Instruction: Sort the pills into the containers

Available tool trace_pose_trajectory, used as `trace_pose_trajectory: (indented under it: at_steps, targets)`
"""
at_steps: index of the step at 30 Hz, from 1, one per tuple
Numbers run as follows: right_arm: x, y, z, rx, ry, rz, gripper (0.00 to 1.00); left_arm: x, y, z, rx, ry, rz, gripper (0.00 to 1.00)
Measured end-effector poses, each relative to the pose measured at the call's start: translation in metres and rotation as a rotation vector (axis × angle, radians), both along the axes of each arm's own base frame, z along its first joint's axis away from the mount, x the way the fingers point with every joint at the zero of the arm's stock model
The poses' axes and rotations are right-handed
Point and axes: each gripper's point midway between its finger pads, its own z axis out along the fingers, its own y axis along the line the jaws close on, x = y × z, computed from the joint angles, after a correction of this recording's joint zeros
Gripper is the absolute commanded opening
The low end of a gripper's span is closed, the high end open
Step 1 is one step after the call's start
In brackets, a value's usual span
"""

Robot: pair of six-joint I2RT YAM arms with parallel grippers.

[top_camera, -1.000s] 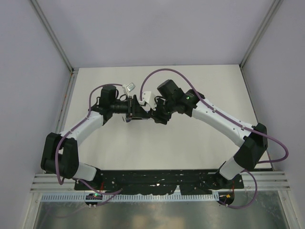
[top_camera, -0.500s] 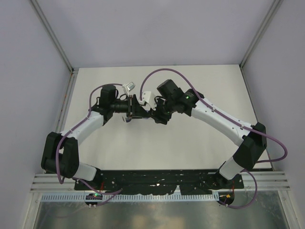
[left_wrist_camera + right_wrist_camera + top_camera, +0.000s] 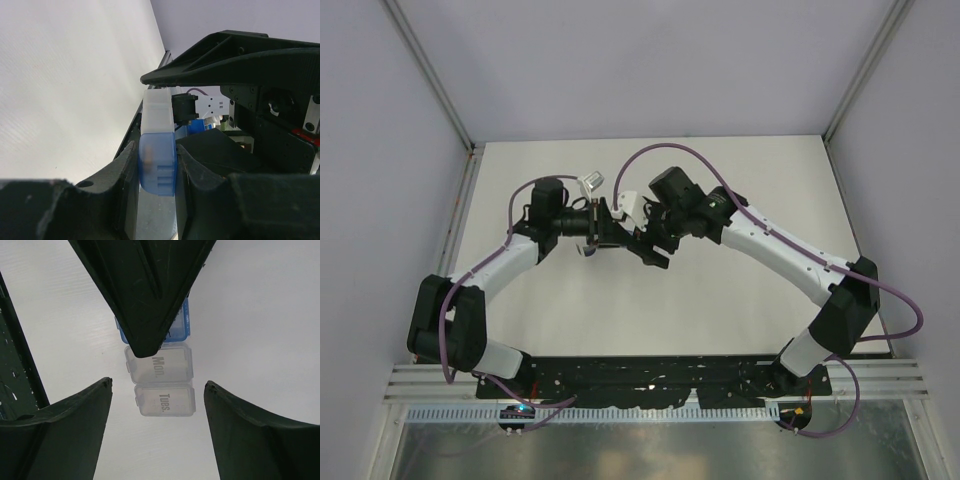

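Note:
The containers here are joined compartments of one pill box: a blue one point(image 3: 157, 162), a clear one marked "Mon." point(image 3: 160, 362) and a clear one marked "Tues." point(image 3: 165, 400). My left gripper point(image 3: 157, 167) is shut on the blue compartment, one finger on each side. No pills are in view. My right gripper point(image 3: 157, 382) is open, its fingers spread either side of the "Tues." end without touching it. In the top view both grippers point(image 3: 610, 228) point(image 3: 653, 250) meet over mid-table.
The white table point(image 3: 720, 300) stretches all round the two arms. White walls stand at the back and sides. A black rail point(image 3: 15, 370) runs along the left edge of the right wrist view. The left arm's finger point(image 3: 145, 290) hides most of the blue compartment there.
My right gripper has opened further, its fingers now spread wide. The left gripper has closed a little more on the blue compartment. Both arms have hardly moved.

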Motion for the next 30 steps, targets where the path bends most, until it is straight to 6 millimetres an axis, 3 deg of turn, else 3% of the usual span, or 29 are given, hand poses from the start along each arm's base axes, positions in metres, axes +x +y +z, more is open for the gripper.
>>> trace_pose_trajectory:
  at_steps: [10,21,30]
  targets:
    - [-0.007,0.001,0.005,0.025,0.029,0.014,0.83,-0.002,0.0,0.006,-0.024,-0.034,-0.028,0.0]
    - [-0.007,-0.011,0.066,0.202,0.043,0.014,0.83,-0.01,0.004,0.005,-0.012,-0.111,-0.068,0.0]
    - [-0.021,-0.014,0.072,0.272,0.143,0.078,0.82,-0.022,0.006,0.024,-0.037,-0.209,-0.106,0.0]
